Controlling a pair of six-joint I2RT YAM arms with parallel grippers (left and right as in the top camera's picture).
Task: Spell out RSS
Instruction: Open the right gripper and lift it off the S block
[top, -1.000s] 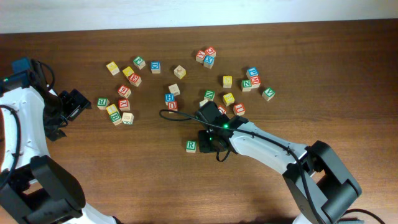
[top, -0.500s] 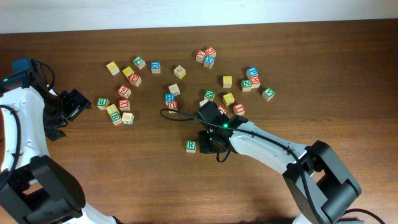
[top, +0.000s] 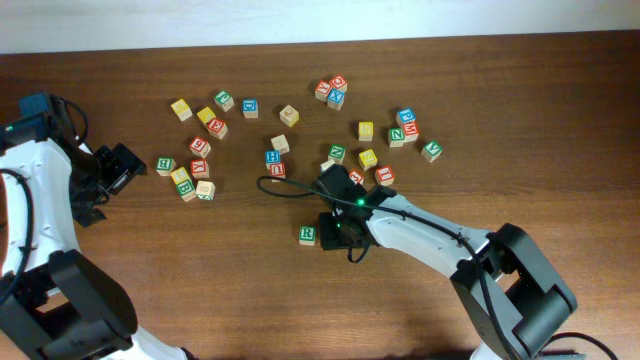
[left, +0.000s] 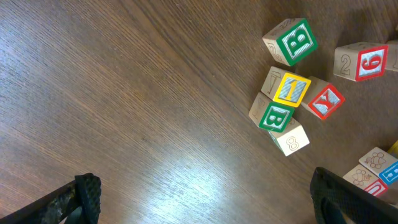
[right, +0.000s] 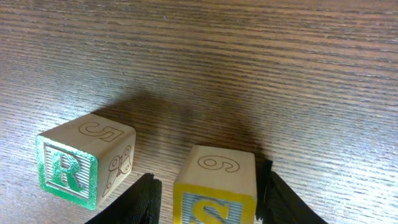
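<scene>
The right gripper has its fingers either side of the yellow S cube, but we cannot tell whether they pinch it. The green-and-white R cube sits just beside it at nine o'clock, not touching. Far out at nine o'clock, the left gripper hangs with fingers spread wide.

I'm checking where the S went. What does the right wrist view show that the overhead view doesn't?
Only right wrist: the yellow S cube between the fingers of the right hand, set apart from the R cube. Only overhead: the left hand far off to the left, and many scattered cubes. Both: the R cube, the right hand and the wooden table.
</scene>
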